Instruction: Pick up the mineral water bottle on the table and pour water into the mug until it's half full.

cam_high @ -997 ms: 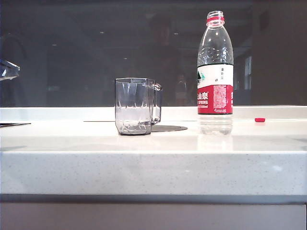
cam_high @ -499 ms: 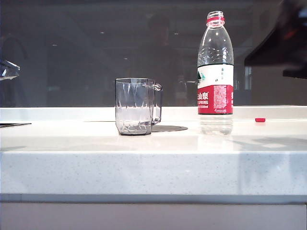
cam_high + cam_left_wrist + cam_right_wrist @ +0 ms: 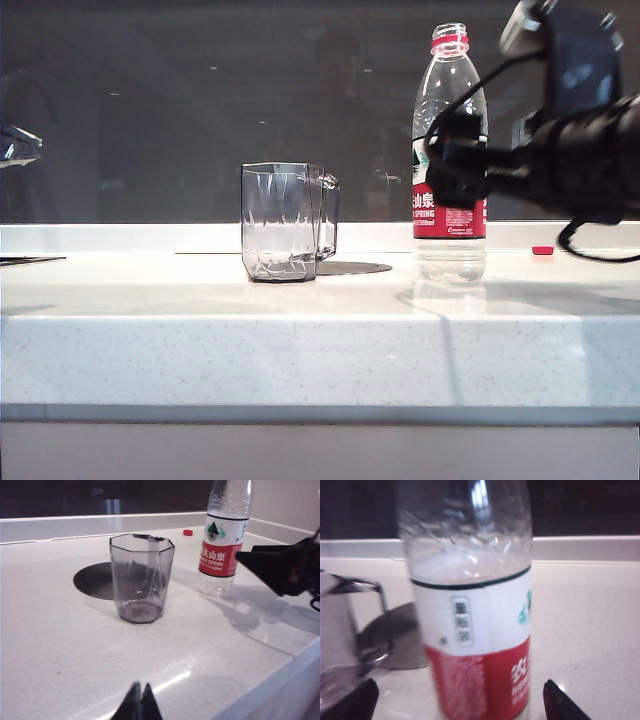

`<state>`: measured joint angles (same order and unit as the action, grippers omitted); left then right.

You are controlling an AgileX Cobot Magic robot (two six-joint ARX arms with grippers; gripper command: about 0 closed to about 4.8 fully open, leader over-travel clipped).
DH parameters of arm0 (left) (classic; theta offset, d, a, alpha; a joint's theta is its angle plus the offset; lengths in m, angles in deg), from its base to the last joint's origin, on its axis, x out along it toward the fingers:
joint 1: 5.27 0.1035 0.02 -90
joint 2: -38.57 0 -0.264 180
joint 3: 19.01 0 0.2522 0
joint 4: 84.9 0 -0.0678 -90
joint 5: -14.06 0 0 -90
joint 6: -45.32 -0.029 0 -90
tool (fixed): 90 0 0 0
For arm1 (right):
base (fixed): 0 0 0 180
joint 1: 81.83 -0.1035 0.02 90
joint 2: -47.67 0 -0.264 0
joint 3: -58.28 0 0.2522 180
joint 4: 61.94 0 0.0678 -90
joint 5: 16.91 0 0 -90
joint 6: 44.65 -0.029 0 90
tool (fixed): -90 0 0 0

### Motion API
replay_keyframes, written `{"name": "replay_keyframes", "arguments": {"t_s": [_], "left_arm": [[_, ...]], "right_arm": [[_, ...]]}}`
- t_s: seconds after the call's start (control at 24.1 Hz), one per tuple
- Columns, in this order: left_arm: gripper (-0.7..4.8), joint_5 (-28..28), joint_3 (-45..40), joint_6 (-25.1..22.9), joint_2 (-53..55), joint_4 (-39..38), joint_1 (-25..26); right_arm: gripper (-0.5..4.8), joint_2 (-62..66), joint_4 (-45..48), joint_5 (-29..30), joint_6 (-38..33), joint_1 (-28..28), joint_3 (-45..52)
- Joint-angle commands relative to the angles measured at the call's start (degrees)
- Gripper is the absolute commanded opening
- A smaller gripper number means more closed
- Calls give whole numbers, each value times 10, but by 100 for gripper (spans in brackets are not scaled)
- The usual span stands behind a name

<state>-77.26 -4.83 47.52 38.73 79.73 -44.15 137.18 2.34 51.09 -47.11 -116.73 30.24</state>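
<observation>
The tall clear plastic mineral water bottle [image 3: 449, 150], with a red neck ring and a white-and-red label, stands upright and uncapped toward the right of the wide white speckled bench [image 3: 300, 340]. Clear water [image 3: 449, 262] shows in its base below the label. To its left, well apart, stands the clear smoky faceted glass mug [image 3: 286, 221], its glass handle turned toward the bottle. A flat dark round disc [image 3: 352, 268] lies on the bench just behind the mug, between mug and bottle. A small red bottle cap [image 3: 542, 250] lies on the bench to the right of the bottle, near the back ledge.

The right tool [image 3: 448, 165] reaches in level from the right edge of the exterior view on its black arm and sits at the height of the bottle's label. In the right wrist view its two dark fingertips [image 3: 559, 702] stand spread wide, one on either side of the bottle's label, with bench visible between each tip and the bottle, so the tool is open and not gripping.

The left tool [image 3: 137, 704] hangs over the near part of the bench, well short of the mug; its two dark tips meet, so it is closed on nothing.
</observation>
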Motion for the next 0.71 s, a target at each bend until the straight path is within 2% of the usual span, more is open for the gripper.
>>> {"name": "replay_keyframes", "arguments": {"t_s": [0.04,0.29,0.71], "left_arm": [[-4,0,2,-1,0,4,0],[-4,1,2,-1,0,4,0],[-4,0,2,-1,0,4,0]], "right_arm": [[479,41,26,0,-1,3,-38],[479,94,18,-3,0,23,-113],[479,120,-1,27,-1,51,-154]]}}
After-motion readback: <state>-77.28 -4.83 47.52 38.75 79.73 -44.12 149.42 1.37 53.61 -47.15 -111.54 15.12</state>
